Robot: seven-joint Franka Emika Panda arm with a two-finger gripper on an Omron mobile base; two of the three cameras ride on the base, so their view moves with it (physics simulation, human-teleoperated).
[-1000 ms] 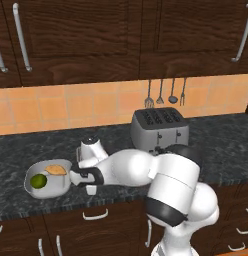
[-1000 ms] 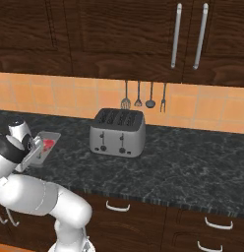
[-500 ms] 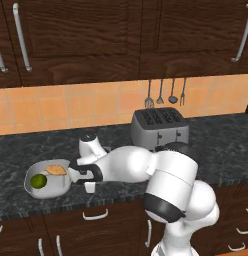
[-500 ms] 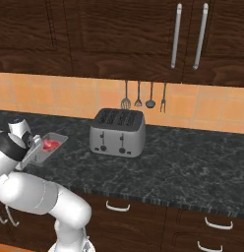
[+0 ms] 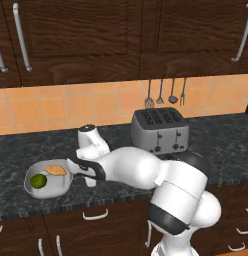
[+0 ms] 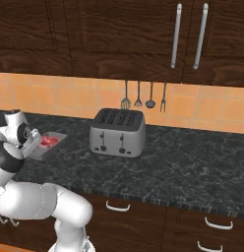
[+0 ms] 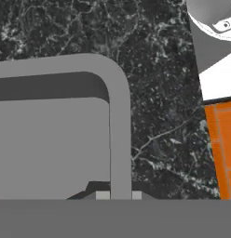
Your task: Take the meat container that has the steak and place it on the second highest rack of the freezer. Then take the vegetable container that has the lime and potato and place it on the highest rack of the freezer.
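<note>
**Rim of the meat container pinched; lift to the freezer is under way**

In the left base view, a round vegetable container (image 5: 48, 180) is seen on the dark counter (image 5: 26, 150), to the left of the pincer (image 5: 90, 179), close beside it but not touched by it. The lime (image 5: 38, 181) and the potato (image 5: 56, 170) lie inside it, side by side. The pincer itself is held low over the counter, largely masked by the white forearm, so its tips cannot be made out from that side. A toaster (image 5: 160, 130) stands well apart on the pincer's right, with utensils (image 5: 166, 92) hung on the tiled wall above it.

In the right base view, the meat container (image 6: 47, 143), a shallow grey tray, is seen just beyond the hand, with the red steak (image 6: 48, 141) lying flat in it.

In the hand view, the rounded corner and rim of the meat container are shown running straight down to the fingertips (image 7: 102, 195), which are pressed together on either side of the rim wall. The pincer is therefore judged to be pinching the tray's edge.

The first step, taking up the steak's tray, is judged to be in hand: the grip is made, the lift has begun. A straight, level rise is still called for, so that the steak is not tipped out, and then a carry to the second highest rack of the freezer, which has yet to be brought into sight. The lime and potato container is left for afterwards.
</note>
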